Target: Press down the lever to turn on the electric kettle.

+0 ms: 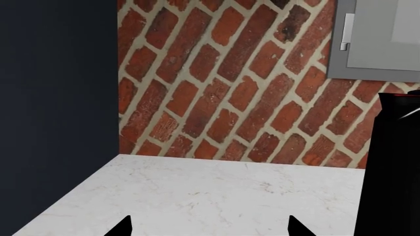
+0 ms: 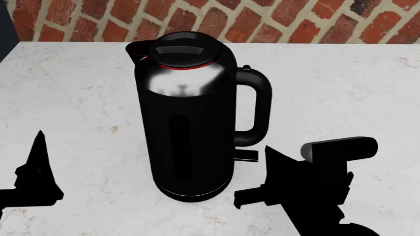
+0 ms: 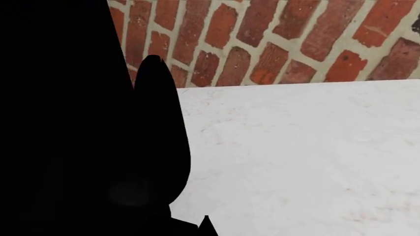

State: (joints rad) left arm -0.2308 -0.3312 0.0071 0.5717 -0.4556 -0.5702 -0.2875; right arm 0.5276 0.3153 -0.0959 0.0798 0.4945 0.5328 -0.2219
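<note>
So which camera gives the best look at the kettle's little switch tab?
The head view: the lever juts from the electric kettle below its handle. The left wrist view catches only the kettle's edge; in the right wrist view no lever can be made out.

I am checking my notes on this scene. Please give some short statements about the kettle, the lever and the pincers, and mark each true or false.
1. The kettle stands upright on the counter. True.
2. The kettle's lid is off. False: the lid sits on top, above a red ring.
3. The lever juts out below the handle. True.
4. The left pincer grips the handle. False: it is apart from the kettle.
5. The right pincer is near the lever. True.
</note>
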